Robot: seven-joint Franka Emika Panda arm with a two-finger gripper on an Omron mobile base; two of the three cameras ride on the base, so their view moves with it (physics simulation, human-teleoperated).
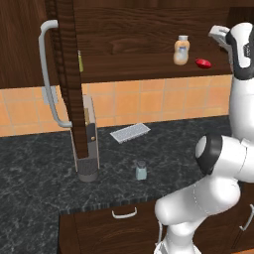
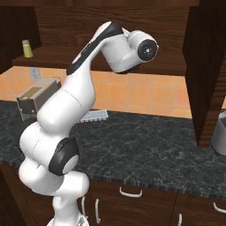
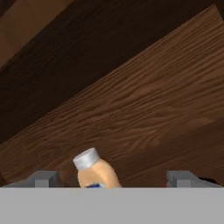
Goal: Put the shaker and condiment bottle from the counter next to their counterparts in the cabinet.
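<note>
The tool (image 3: 113,179) is seen spread apart, clamping nothing. The condiment bottle (image 1: 203,63) lies on the cabinet (image 1: 134,67) shelf beside the tan bottle (image 1: 181,50). The shaker (image 1: 141,170) is left on the table (image 1: 44,183).

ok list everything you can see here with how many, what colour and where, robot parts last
small red squat condiment bottle: one, red, cabinet shelf, right of the tan bottle
tan bottle with white cap: one, cabinet shelf
slim olive-yellow shaker: one, shelf, far left
pale blue-green shaker with grey cap: one, black marbled counter, near front edge
grey slatted rack: one, counter by the orange tiles
cabinet doors: two, dark wood, grey bar handle, open
gripper: one, open, at the shelf
</note>
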